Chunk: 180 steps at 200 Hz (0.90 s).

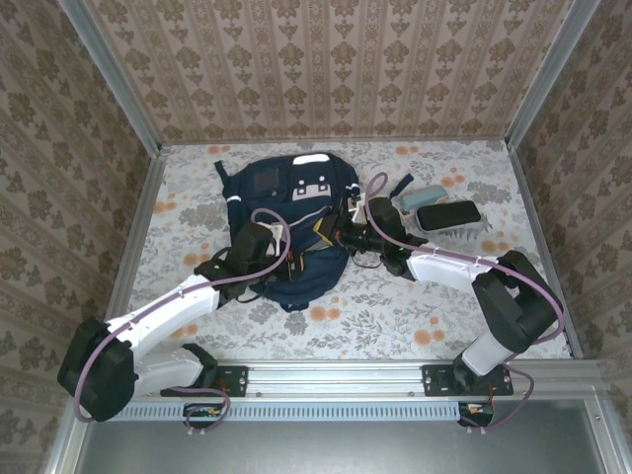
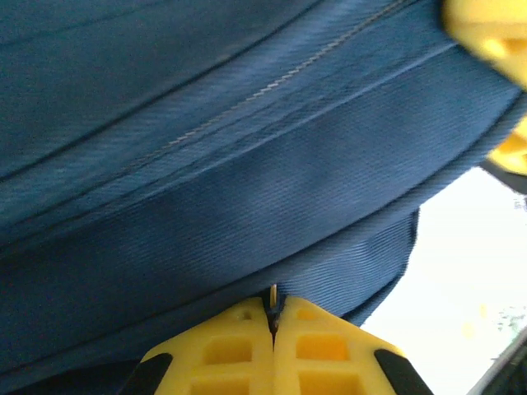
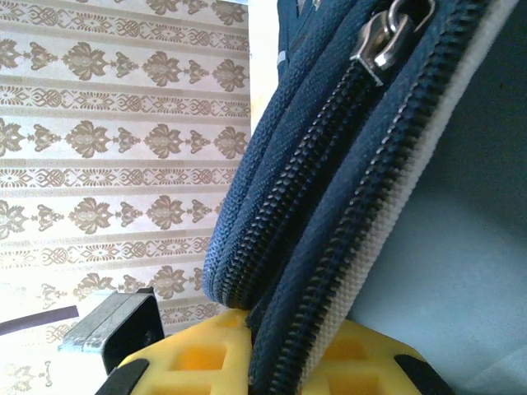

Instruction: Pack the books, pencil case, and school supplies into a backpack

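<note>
The navy backpack lies flat in the middle of the table, its opening held between both arms. My left gripper sits at the opening's left side; in the left wrist view its yellow fingertips are shut on a thin fold of the backpack's blue fabric. My right gripper is at the opening's right side, shut on the backpack's zipper edge, with a metal zipper pull above it. A dark pencil case lies to the right of the backpack. The books are hidden.
A grey-blue pouch lies just behind the dark pencil case. Dark straps trail from the backpack's upper right. Patterned walls close in the table on three sides, and the metal rail with the arm bases runs along the near edge.
</note>
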### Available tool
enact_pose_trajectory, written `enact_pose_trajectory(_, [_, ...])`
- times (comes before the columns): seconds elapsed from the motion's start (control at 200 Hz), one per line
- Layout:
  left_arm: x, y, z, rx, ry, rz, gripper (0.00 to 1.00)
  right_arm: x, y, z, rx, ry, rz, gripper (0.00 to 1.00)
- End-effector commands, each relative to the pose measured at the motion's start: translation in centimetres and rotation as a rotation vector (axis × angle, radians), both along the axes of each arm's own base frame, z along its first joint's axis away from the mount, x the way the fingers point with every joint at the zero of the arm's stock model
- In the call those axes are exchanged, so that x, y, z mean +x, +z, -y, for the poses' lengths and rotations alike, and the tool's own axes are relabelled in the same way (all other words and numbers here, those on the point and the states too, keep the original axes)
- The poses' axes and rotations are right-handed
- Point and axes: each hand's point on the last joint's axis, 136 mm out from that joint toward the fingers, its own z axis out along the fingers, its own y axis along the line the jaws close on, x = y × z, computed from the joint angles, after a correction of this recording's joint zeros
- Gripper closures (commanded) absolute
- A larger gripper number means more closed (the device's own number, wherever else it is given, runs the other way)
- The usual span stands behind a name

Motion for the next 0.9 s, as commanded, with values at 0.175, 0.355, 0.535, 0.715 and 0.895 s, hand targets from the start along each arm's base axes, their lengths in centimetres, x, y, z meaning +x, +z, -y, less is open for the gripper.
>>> enact_pose_trajectory(0.175, [0.5, -2.1, -6.1, 0.279, 0.124, 0.007, 1.0, 0.0, 5.3, 2.8, 0.005, -0.068, 0.17, 0.96])
enact_pose_trajectory(0.355, [1.2, -1.9, -8.3, 0.305, 0.159, -0.005, 1.0, 0.0, 4.4, 3.8, -0.026, -0.077, 0.145, 0.97])
enact_pose_trajectory(0.535, [2.0, -1.6, -9.5, 0.306, 0.177, -0.003, 1.0, 0.1, 4.8, 4.8, -0.035, -0.093, 0.148, 0.97])
enact_pose_trajectory(0.715, [1.9, 1.0, -6.0, 0.161, 0.035, 0.083, 1.0, 0.0, 3.5, 3.7, -0.008, -0.057, 0.111, 0.74])
enact_pose_trajectory(0.895, [1.3, 2.9, -4.3, 0.091, -0.031, 0.138, 1.0, -0.9, 2.2, 1.8, -0.008, -0.061, 0.084, 0.42])
